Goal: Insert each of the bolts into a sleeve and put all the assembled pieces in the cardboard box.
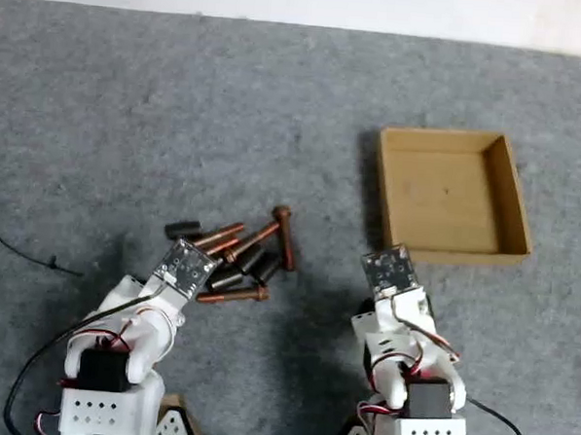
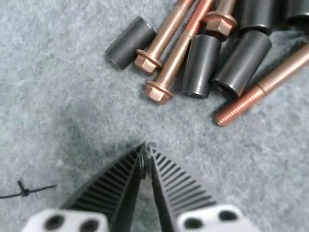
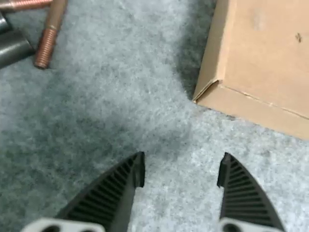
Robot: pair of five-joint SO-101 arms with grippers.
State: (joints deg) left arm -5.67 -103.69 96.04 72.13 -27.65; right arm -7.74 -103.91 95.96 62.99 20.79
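Honestly, left tool [image 2: 146, 146] sits clamped empty, right tool [image 3: 182, 162] spread wide; poking tangled bolts [image 2: 179, 48] could roll sleeves [image 2: 200, 65] away.

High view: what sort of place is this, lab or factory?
Likely a small lab test bench, not a factory: a grey felt-like mat as work surface, loose bolts and sleeves heaped on it, a plain cardboard box beside them.

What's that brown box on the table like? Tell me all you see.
The box is a shallow, open-topped tray of plain brown cardboard, roughly square, with low walls. Its floor is bare but for a small dark speck. It sits flat on the grey mat, and nothing else touches it; the right hand hangs open near one corner.
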